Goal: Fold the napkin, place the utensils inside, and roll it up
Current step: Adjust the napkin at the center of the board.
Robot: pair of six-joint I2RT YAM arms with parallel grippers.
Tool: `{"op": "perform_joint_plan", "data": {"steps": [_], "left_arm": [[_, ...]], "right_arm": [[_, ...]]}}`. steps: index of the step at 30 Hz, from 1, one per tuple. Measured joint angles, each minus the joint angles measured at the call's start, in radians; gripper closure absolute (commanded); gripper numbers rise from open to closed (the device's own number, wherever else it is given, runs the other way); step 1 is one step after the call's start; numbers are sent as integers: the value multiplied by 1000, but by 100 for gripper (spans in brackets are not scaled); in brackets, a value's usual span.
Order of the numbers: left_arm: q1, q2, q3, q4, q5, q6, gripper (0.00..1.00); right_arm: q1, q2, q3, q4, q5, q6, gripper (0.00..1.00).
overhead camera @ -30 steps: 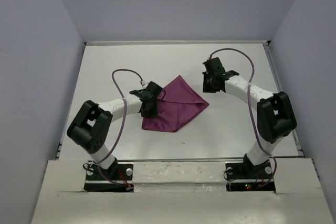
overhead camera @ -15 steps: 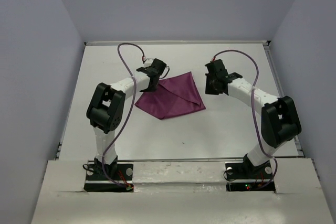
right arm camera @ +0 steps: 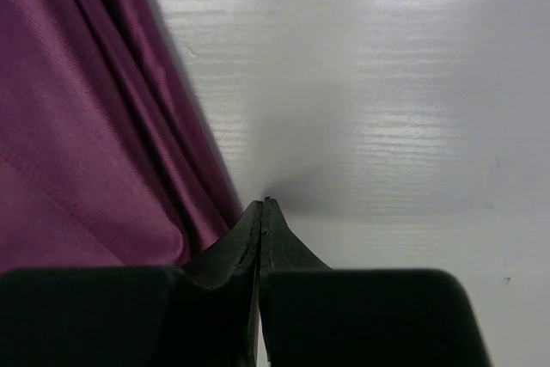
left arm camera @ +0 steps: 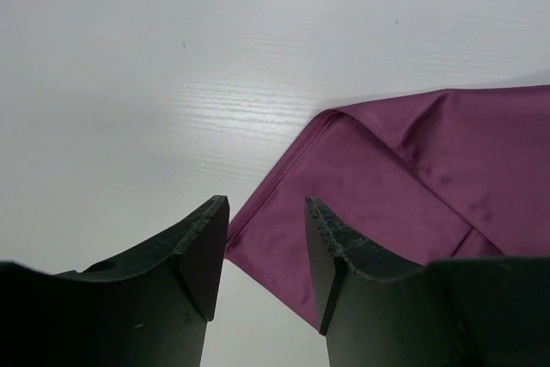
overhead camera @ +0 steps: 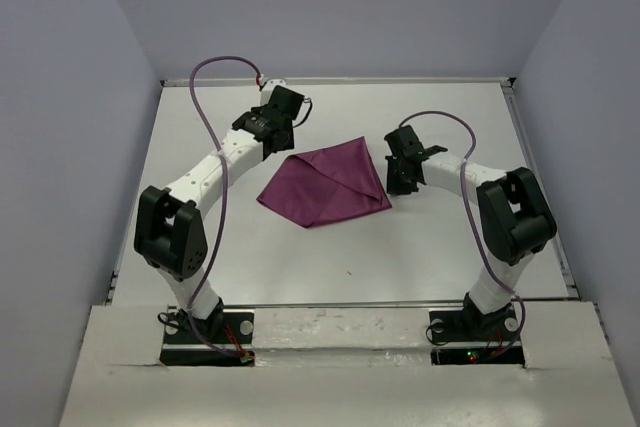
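Napkin (overhead camera: 325,185) looks limp and slick; I'd pinch its ten-o'clock hem with left fingers (left arm camera: 202,247), standing apart, while right fingers (right arm camera: 245,247) sit together.

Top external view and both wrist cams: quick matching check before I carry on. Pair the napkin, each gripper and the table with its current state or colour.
Things:
1. napkin
2. left gripper
3. right gripper
4. table

States:
A. jaws pressed together, tips just beside the cloth's edge
B. white, with a faint grain
C. plum-purple, folded over, lying flat
D. jaws apart, gripping nothing

Pairs: 1-C, 2-D, 3-A, 4-B
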Motion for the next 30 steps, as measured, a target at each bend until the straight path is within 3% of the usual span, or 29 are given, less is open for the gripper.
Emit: {"op": "perform_joint_plan", "data": {"steps": [3, 5, 9, 17, 23, 30], "left_arm": [[0, -49, 0, 10, 48, 2, 46], [0, -74, 0, 19, 82, 2, 33], [0, -87, 0, 31, 145, 7, 23], [0, -87, 0, 34, 214, 8, 19], [0, -87, 0, 40, 242, 8, 9], [-35, -66, 0, 53, 257, 14, 4]], "right_arm": [[0, 9, -28, 16, -22, 0, 99], [2, 8, -39, 29, -32, 3, 99], [38, 8, -45, 47, -34, 10, 99], [177, 3, -60, 89, -45, 75, 99], [248, -5, -60, 89, -82, 128, 99], [160, -157, -86, 70, -35, 137, 99]]}}
